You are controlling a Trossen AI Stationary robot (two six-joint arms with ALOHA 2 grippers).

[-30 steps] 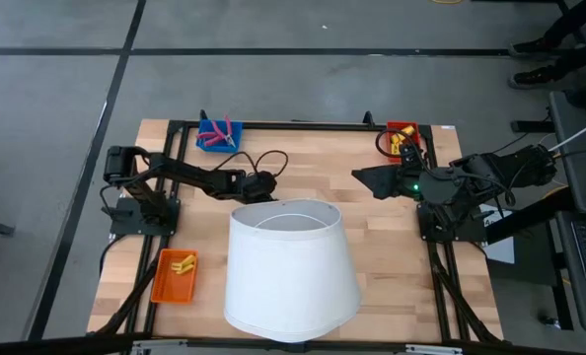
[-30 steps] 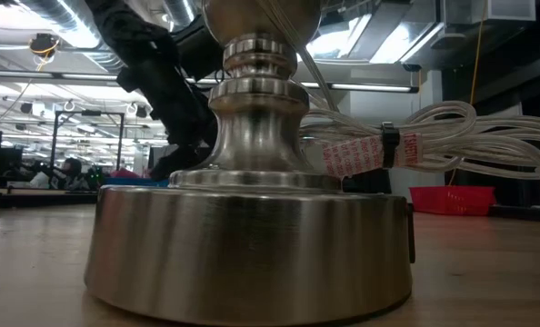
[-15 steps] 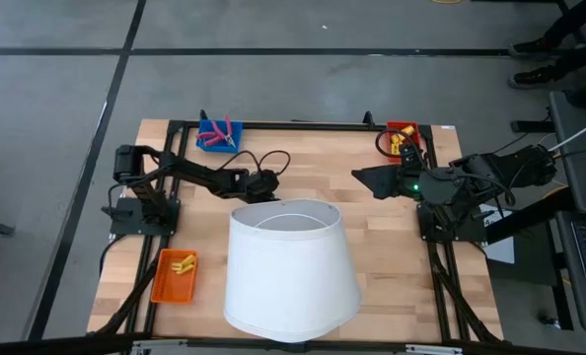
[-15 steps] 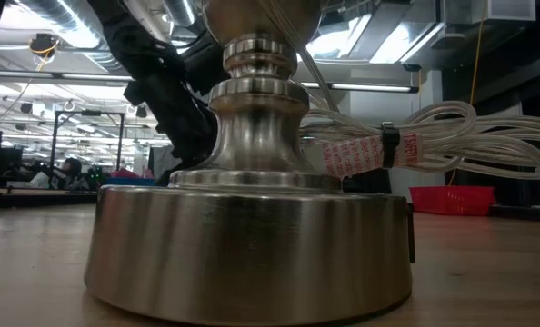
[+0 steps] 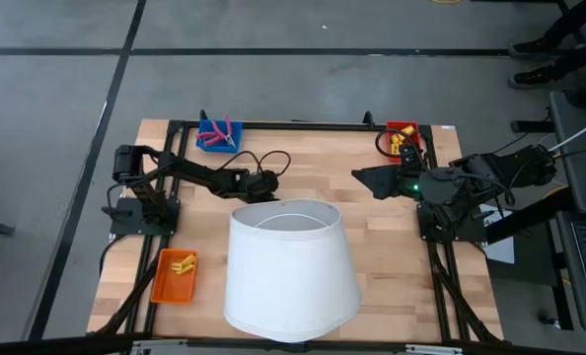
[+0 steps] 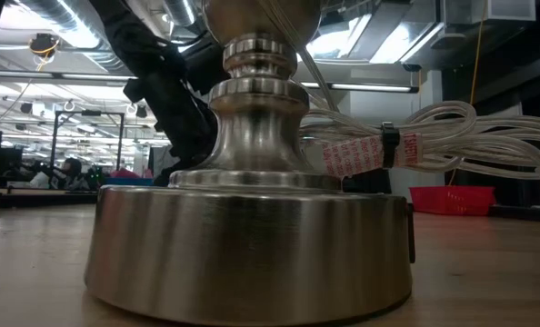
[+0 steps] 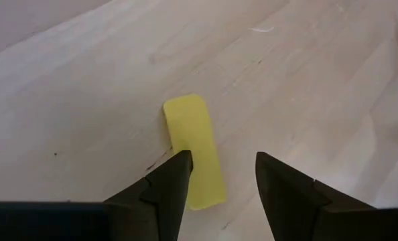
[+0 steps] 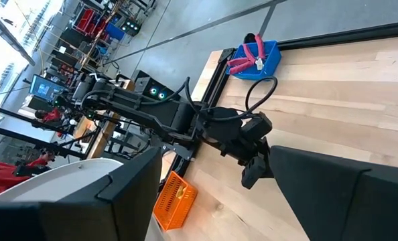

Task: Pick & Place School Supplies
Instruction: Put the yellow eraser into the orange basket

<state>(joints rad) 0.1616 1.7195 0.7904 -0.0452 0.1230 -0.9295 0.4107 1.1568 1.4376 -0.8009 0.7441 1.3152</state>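
Hovering low over the wooden table (image 5: 372,212) near its middle, left gripper (image 7: 220,191) spread apart, holding nothing — yellow eraser-like block (image 7: 193,148) lying flat, reaching in between the 2 fingertips but off toward 1 side. Likely risk: a close from here pinching only an edge, skidding or flipping the block. Also close by — the lampshade (image 5: 291,266). Right gripper (image 5: 362,177) parked wide open by the red tray (image 5: 402,128) at the far right corner.
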